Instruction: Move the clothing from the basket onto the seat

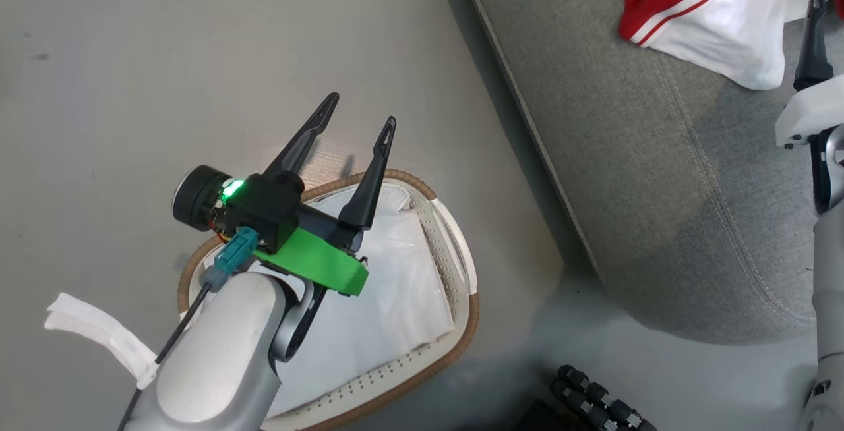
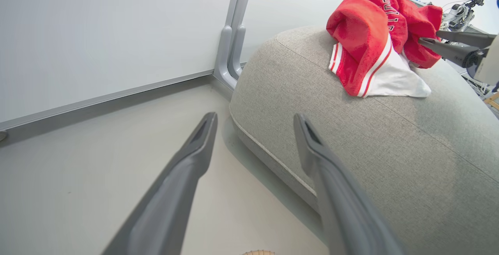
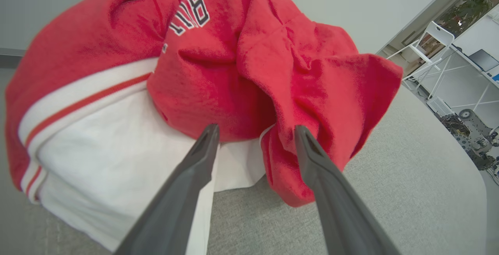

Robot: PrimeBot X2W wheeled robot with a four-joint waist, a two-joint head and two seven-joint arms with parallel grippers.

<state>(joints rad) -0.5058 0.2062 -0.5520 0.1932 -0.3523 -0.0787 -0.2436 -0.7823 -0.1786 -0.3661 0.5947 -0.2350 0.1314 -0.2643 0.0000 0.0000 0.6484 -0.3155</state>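
Observation:
The red clothing with white striped trim lies heaped on the grey seat, near its far end. In the right wrist view my right gripper stands open, its tips just short of the clothing, red folds hanging between and beyond them. From the left wrist view that gripper points into the pile from the right. The white basket with brown rim stands on the floor left of the seat, holding only its white liner. My left gripper hovers open over the basket's far edge.
Grey floor surrounds the basket. A white cloth strip hangs by my left forearm. Dark ribbed cable connectors sit at the bottom edge. A white wall panel with a grey post stands behind the seat.

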